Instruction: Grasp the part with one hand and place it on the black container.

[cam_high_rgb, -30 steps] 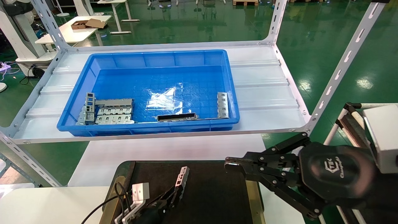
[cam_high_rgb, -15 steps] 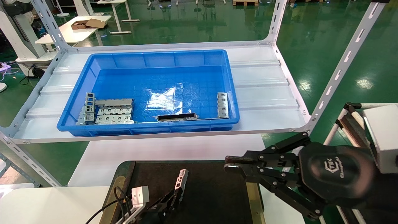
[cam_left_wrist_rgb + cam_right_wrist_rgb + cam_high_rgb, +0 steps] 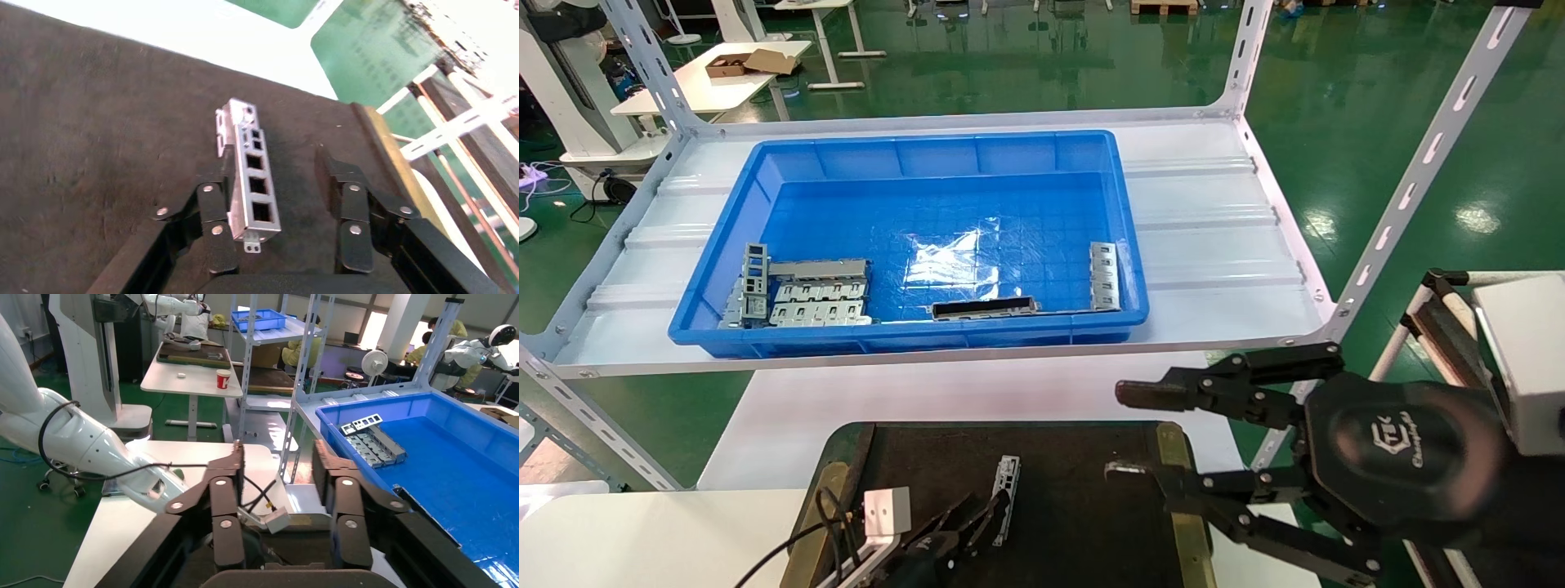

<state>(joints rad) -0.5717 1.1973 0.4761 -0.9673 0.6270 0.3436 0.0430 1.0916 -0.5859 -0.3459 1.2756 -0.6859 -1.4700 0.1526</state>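
Observation:
The part [image 3: 1006,488], a slim silver-grey bar with rectangular windows, lies on the black container [image 3: 1083,498]. My left gripper [image 3: 972,516] sits low over the tray at the near edge and is open. In the left wrist view the part [image 3: 250,177] lies between the spread fingers of this gripper [image 3: 275,173], leaning against one finger [image 3: 211,202] and apart from the other, on the dark tray surface [image 3: 92,122]. My right gripper [image 3: 1124,433] hovers over the tray's right side, open and empty; it also shows in the right wrist view [image 3: 278,454].
A big blue bin [image 3: 928,155] stands on the white shelf behind the tray. It holds wide grey plates [image 3: 817,294], a dark channel piece [image 3: 985,308] and another slim bar [image 3: 1104,276]. Shelf posts [image 3: 1418,171] rise on the right. A brass strip [image 3: 1177,482] edges the tray.
My left gripper has lowered the part from a raised tilt onto the tray and opened its fingers. My right gripper's fingers have spread from nearly shut to partly open.

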